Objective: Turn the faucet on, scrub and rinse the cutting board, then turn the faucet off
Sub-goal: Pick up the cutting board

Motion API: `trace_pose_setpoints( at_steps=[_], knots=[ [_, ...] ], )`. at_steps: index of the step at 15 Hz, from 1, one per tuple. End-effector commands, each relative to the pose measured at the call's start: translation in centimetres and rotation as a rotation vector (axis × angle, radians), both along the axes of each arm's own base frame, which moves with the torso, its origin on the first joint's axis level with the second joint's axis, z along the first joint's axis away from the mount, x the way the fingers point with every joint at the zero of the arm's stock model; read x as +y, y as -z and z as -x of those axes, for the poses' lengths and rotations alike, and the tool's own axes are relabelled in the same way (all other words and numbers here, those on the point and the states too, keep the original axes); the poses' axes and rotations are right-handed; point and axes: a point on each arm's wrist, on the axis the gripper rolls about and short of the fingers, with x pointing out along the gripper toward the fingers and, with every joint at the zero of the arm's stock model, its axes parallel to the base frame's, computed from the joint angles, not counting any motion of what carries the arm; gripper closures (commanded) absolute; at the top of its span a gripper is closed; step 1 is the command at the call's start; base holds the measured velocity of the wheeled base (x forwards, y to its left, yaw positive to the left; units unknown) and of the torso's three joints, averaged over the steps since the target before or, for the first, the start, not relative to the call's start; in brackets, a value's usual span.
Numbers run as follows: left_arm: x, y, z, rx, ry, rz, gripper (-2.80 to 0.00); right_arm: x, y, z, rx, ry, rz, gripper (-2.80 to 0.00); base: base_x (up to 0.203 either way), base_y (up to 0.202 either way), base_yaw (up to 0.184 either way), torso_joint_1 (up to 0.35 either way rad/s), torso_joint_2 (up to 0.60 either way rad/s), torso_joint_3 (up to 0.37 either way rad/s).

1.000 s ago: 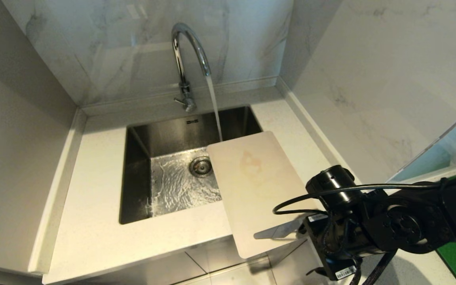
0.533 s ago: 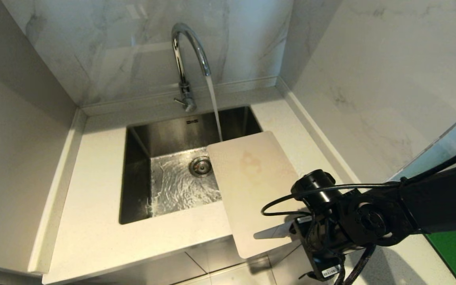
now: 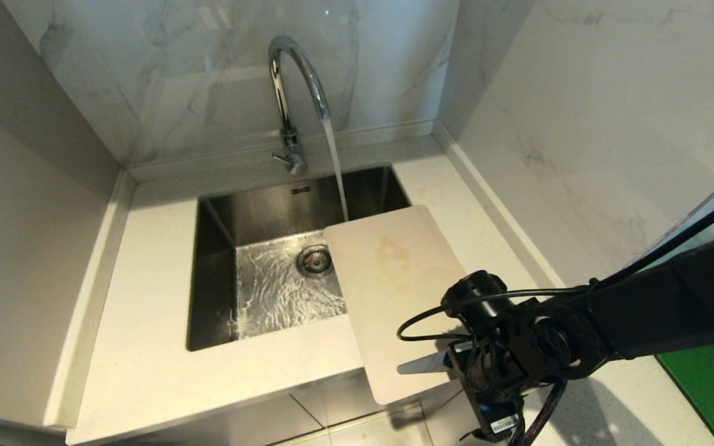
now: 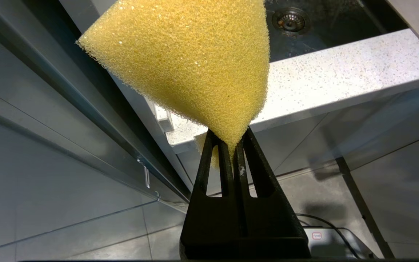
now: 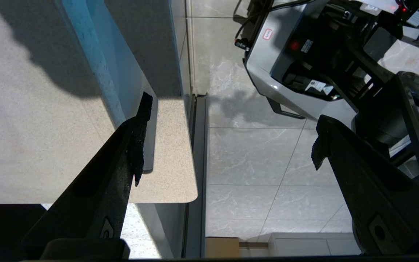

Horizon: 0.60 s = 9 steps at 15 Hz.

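Water runs from the chrome faucet (image 3: 295, 80) into the sink. The beige cutting board (image 3: 394, 291) lies flat across the sink's right rim and the counter, a faint orange stain on it, its near end overhanging the counter's front edge. My right gripper (image 5: 227, 145) is open at that near end: one finger (image 5: 136, 145) is over the cutting board (image 5: 169, 156) by its slot handle, the other is out beyond the edge, over the floor. My left gripper (image 4: 231, 140), low in front of the counter, is shut on a yellow sponge (image 4: 195, 62).
The steel sink (image 3: 208, 272) is set in a white counter (image 3: 146, 347) closed in by marble walls at the back and right. A green mat (image 3: 710, 384) lies at the far right. My own base (image 5: 296, 72) stands on the tiled floor below.
My right arm has swung left and down toward the near end of the cutting board. The board, the faucet and the running water are as before.
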Motion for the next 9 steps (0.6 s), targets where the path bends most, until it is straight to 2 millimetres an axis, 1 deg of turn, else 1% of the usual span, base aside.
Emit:
trace_pose_setpoints(
  at_steps=[1,9],
  knots=[
    [0.0,0.0,0.0,0.001,0.0,0.0,0.0,0.1,0.5,-0.2,0.012,0.008,0.002,-2.8,0.0,0.0,0.0,0.0,0.0,0.0],
    [0.0,0.0,0.0,0.001,0.001,0.0,0.0,0.4,1.6,-0.9,0.011,0.008,0.002,-2.8,0.0,0.0,0.0,0.0,0.0,0.0]
  ],
)
